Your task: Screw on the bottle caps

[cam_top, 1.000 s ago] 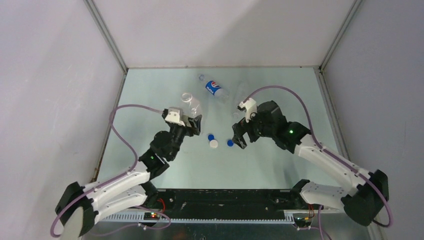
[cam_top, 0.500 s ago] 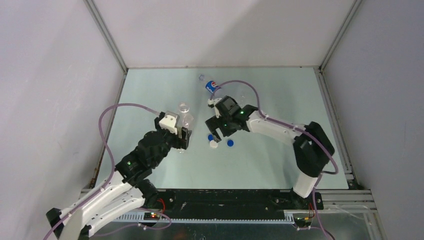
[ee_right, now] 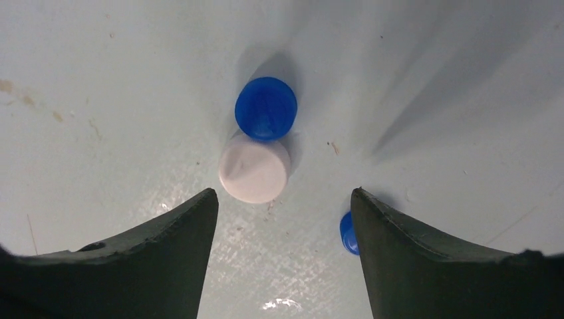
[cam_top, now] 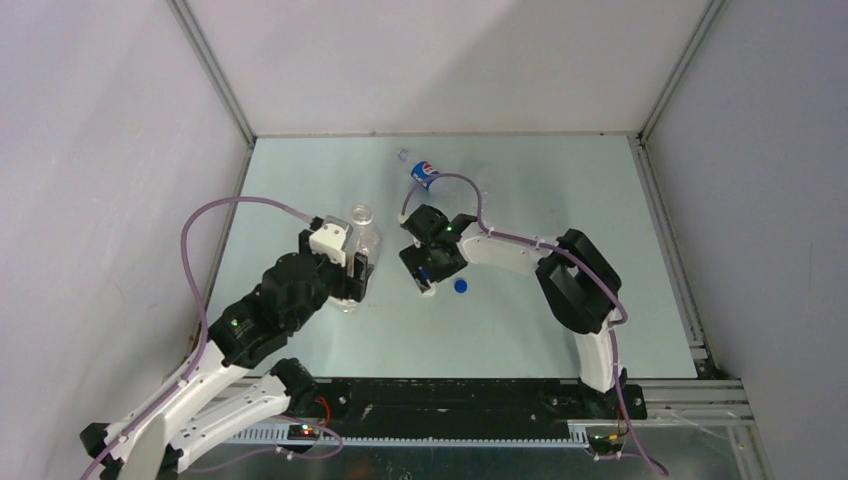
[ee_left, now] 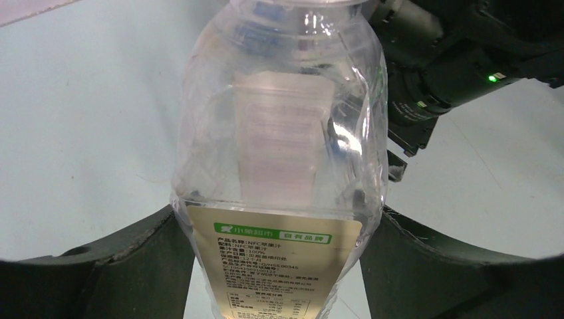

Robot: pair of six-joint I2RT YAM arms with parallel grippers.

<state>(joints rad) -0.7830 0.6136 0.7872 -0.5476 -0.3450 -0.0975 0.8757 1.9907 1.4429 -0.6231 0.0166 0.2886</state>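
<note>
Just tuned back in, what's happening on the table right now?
The left tool holds the labelled bottle upright, mouth open. The right tool hovers open over the white cap, which sits against a blue cap; a second blue cap peeks from behind one finger. The Pepsi bottle lies at the back.

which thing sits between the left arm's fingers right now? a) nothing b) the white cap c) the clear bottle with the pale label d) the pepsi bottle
c: in the left wrist view the left fingers close against both sides of the pale-label bottle, while the Pepsi bottle sits apart, farther back.
</note>
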